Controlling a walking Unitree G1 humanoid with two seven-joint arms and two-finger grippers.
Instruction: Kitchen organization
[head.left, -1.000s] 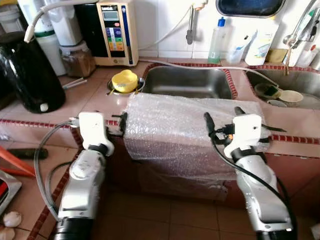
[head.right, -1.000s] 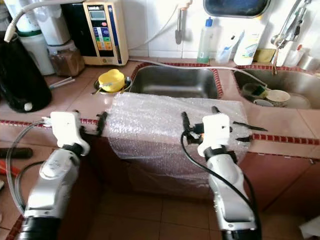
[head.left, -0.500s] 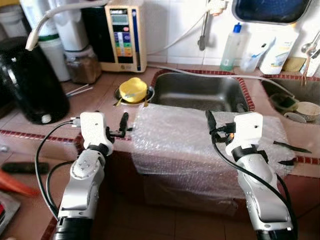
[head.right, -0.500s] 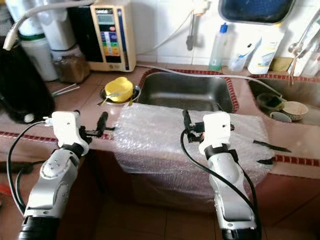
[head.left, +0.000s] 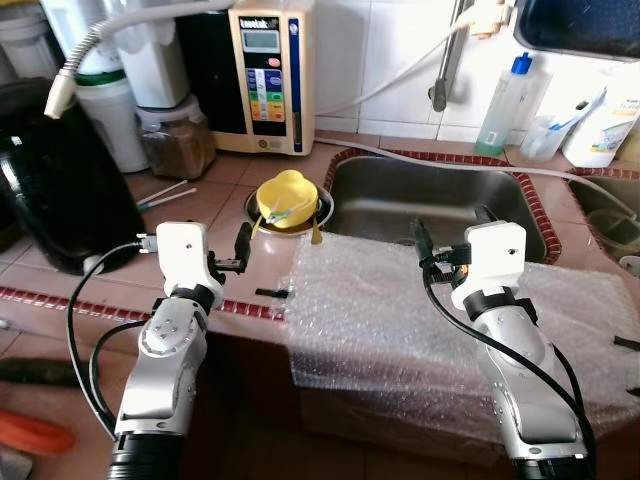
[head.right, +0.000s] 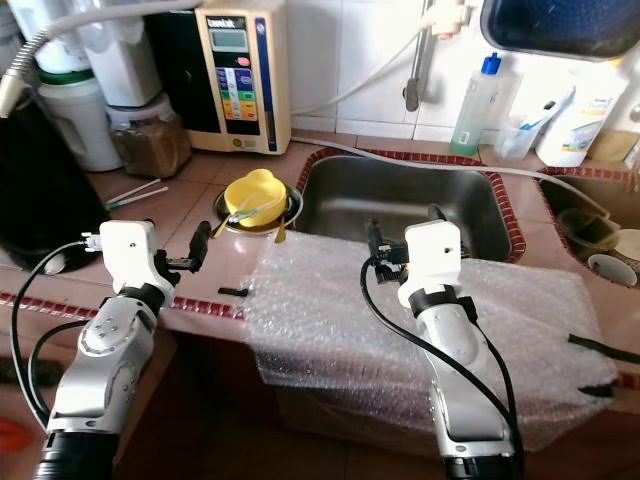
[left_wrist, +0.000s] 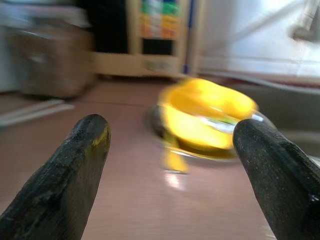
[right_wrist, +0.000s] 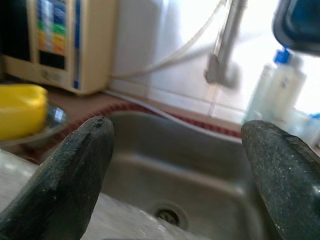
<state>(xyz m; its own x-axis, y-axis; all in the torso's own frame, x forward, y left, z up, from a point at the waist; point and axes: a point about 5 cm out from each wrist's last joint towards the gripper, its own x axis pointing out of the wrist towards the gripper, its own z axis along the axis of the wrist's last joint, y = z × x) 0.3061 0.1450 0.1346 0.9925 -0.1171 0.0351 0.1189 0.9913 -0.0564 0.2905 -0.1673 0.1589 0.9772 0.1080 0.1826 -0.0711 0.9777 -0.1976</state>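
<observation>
A yellow bowl (head.left: 283, 195) sits in a metal dish on the pink tiled counter, just left of the steel sink (head.left: 430, 190). A sheet of bubble wrap (head.left: 440, 330) lies on the counter in front of the sink and hangs over the front edge. My left gripper (head.left: 252, 265) is open above bare counter, left of the wrap, and points at the yellow bowl (left_wrist: 205, 117). My right gripper (head.left: 450, 228) is open over the wrap's far edge and faces the sink (right_wrist: 190, 175). Neither holds anything.
A black kettle (head.left: 55, 200) stands at the left, with a jar (head.left: 175, 140) and a cream water unit (head.left: 270, 75) behind the bowl. A soap bottle (head.left: 500, 105) and a hose stand by the wall. A second sink (head.right: 600, 230) with bowls is at the right.
The camera has moved closer and leftward, so the scene slid right. My left gripper is now off the wrap's left edge, nearer the yellow bowl. Both grippers stay open.
</observation>
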